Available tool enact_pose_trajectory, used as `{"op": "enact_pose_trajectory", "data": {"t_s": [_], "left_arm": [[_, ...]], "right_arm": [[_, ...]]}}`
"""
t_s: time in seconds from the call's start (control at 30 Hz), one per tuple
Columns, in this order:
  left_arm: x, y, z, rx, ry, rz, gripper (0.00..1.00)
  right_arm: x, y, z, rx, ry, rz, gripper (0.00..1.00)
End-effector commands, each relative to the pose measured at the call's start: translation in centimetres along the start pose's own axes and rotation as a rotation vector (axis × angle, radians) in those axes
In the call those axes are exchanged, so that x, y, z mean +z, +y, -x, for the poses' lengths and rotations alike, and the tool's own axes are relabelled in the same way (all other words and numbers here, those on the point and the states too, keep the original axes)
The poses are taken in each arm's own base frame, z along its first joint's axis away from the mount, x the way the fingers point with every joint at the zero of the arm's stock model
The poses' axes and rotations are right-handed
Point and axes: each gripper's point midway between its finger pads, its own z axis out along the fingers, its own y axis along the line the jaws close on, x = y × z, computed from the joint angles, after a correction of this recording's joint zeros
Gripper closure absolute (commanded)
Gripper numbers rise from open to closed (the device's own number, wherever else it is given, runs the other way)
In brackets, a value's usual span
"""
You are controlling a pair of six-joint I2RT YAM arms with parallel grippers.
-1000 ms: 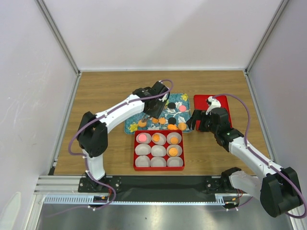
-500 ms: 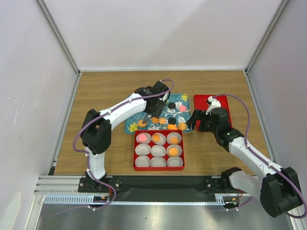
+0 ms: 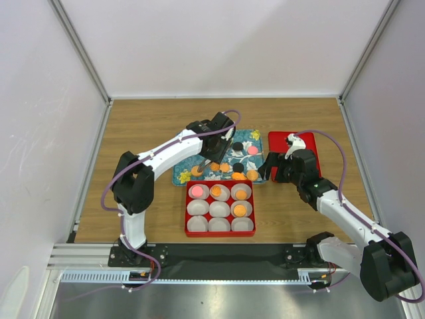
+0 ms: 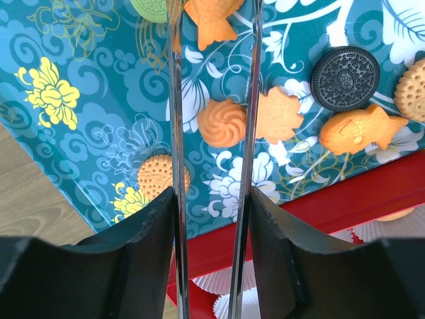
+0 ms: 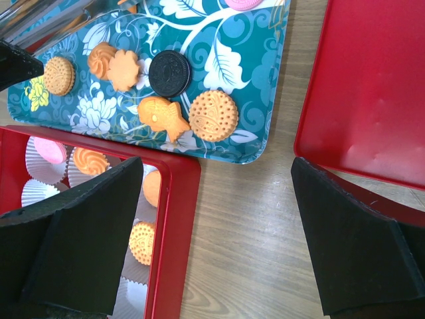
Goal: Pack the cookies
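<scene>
Two black cookies with unreadable embossing, teal tray

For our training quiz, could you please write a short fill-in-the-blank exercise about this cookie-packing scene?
1. The loose cookies lie on a ____ patterned tray.
2. The two dark sandwich cookies are ____ in colour.
3. The red box holds ____ paper cups.
4. The swirl cookie lies between the ____ gripper's fingers.

Missing: teal; black; nine; left
</scene>
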Motion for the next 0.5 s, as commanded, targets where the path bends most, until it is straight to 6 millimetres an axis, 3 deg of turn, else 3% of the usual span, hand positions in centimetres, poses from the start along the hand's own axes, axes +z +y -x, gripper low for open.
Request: {"op": "enact_pose_trajectory", "data": {"t_s": [0.0,0.47], "left_arm": [[-0.77,-0.14,1.23,-0.01,-0.05,-0.03,0.5],[-1.14,0.62,0.66,0.003,-0.039,0.004,0.55]], "right_arm": [[-0.13,0.41,1.37,-0.013,-0.045,0.007,0.0],[0.0,0.43,1.39,-0.014,-0.043,0.008,0.0]]}}
